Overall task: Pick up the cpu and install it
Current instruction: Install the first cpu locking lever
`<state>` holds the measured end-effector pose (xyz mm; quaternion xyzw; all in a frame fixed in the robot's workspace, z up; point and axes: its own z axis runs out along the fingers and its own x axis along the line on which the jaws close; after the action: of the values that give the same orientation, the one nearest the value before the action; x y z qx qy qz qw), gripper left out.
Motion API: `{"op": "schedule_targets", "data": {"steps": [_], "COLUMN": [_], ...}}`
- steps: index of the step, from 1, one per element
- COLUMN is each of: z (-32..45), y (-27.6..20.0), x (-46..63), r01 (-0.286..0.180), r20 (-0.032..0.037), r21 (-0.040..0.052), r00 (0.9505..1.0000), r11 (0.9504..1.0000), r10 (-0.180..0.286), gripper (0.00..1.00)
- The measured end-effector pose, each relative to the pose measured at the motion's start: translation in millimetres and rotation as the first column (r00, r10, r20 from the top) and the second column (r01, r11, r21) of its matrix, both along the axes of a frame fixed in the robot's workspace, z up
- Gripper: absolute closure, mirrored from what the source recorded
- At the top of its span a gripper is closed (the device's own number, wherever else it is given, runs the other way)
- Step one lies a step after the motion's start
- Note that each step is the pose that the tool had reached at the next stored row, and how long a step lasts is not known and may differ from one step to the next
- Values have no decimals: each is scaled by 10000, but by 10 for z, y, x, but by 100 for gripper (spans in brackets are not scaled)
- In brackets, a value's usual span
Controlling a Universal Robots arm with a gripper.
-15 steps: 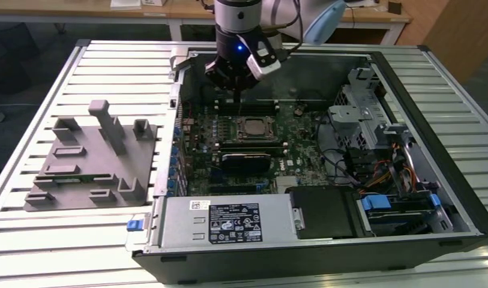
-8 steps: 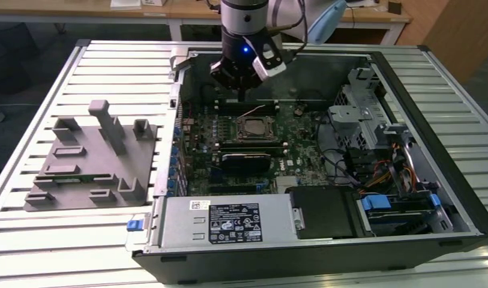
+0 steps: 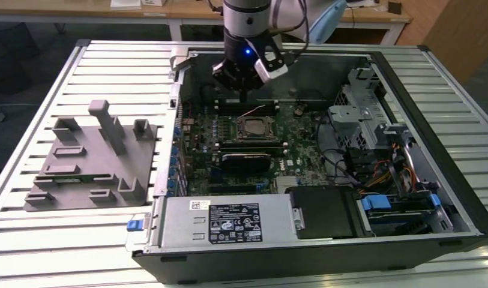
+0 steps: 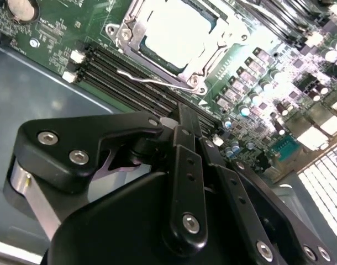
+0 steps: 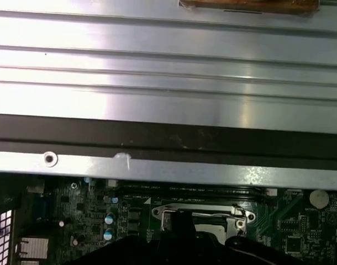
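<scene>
Open computer case (image 3: 436, 198) lying on the slatted desk (image 3: 35, 240), with a grey slotted block (image 3: 92, 159) beside it toward the exterior view's left. Within the case, the green motherboard (image 3: 300, 159) carries the metal-framed socket (image 3: 253, 126); the cpu (image 4: 177, 30) sits seated in that socket, pale top exposed. Farther back, the tool (image 3: 242, 90) hangs above the board just beyond the socket, its fingers (image 4: 189, 130) drawn together and grasping nothing.
</scene>
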<state>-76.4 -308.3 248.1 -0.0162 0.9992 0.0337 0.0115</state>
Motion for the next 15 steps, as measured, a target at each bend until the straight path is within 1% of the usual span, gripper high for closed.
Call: {"op": "schedule_targets", "data": {"steps": [6, 15], "z": [-40, -116], "y": [3, 3], "x": [55, 133], "r01": [30, 31], "r20": [0, 0], "r21": [-83, -79], "r00": [10000, 10000], "r11": [10000, 10000], "r10": [-30, -31], "gripper": [89, 89]}}
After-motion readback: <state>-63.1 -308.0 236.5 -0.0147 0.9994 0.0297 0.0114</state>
